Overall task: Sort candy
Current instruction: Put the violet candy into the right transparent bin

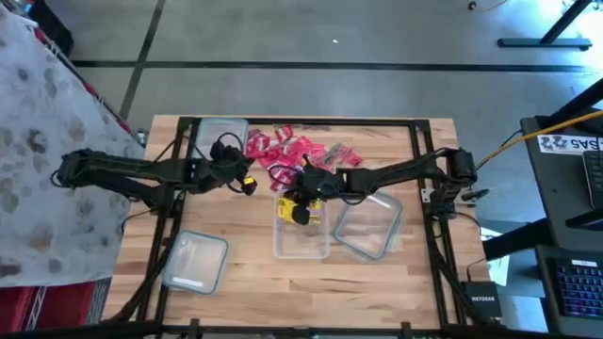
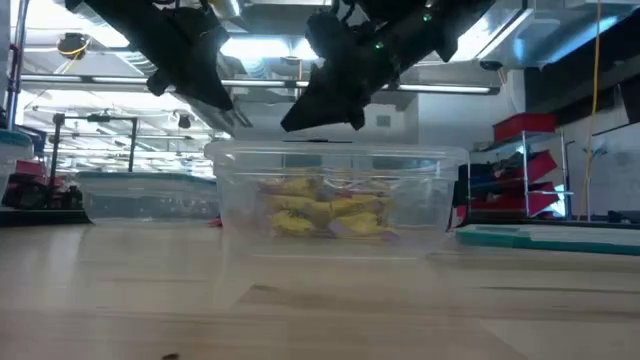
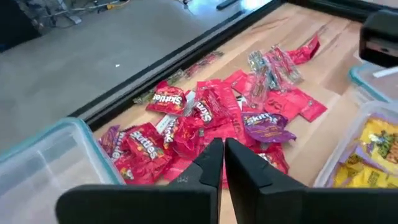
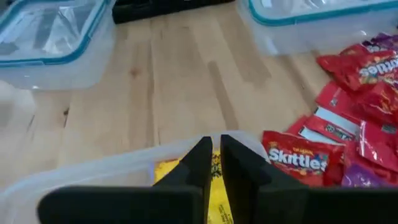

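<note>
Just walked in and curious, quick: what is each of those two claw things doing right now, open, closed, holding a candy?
Left tool: closed, holding nothing, above the red candy pile.
Right tool: slightly open, empty, over the tub of yellow candy.

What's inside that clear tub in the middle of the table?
Yellow candy lies in the middle tub. The right gripper hovers above it, hiding part of the inside from overhead, so a full count isn't possible.

"Skittles" reads in white on a red candy packet (image 4: 297,159) beside the clear tub in the right wrist view, and again on several red packets (image 3: 168,99) in the left wrist view. A purple packet (image 3: 266,124) there seems to carry the same brand.
</note>
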You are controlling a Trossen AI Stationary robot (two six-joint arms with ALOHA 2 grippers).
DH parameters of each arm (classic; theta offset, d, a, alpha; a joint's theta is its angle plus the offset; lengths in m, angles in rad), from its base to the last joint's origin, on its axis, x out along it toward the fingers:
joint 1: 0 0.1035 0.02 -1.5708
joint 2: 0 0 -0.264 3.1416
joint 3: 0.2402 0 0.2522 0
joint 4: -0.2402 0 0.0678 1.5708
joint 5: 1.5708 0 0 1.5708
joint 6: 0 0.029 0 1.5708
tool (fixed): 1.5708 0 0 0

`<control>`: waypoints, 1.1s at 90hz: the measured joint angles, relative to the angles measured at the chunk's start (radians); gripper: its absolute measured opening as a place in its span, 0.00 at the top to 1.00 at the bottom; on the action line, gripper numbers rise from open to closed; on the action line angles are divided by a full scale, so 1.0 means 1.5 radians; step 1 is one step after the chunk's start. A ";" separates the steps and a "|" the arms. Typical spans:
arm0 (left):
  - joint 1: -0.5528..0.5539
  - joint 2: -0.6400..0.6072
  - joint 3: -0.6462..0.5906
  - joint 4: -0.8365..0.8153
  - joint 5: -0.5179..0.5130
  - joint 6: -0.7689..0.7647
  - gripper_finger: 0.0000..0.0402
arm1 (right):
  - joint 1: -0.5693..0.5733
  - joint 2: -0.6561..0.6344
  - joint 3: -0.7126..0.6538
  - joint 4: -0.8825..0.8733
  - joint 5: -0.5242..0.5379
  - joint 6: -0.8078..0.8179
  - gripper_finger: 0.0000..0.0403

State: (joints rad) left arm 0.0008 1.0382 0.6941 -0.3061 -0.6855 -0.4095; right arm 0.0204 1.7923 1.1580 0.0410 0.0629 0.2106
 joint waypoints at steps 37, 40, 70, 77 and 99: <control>-0.081 0.000 0.000 0.001 0.021 -0.056 1.00 | 0.095 -0.124 0.062 -0.399 0.173 -0.024 0.95; -0.085 0.000 0.000 0.002 0.021 -0.055 1.00 | 0.102 -0.127 0.058 -0.411 0.172 -0.017 0.95; -0.088 0.000 0.000 0.001 0.019 -0.042 1.00 | 0.199 -0.120 0.002 -0.475 0.050 0.075 0.95; -0.088 0.000 0.000 0.001 0.019 -0.042 1.00 | 0.232 -0.121 0.003 -0.474 0.051 0.121 0.95; -0.088 0.018 0.000 0.001 0.011 -0.039 1.00 | 0.339 -0.115 0.003 -0.503 0.053 0.264 0.95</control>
State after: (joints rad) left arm -0.1307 1.0657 0.6941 -0.3046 -0.6685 -0.4683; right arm 0.5291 1.6195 1.1629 -0.7136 0.1419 0.6062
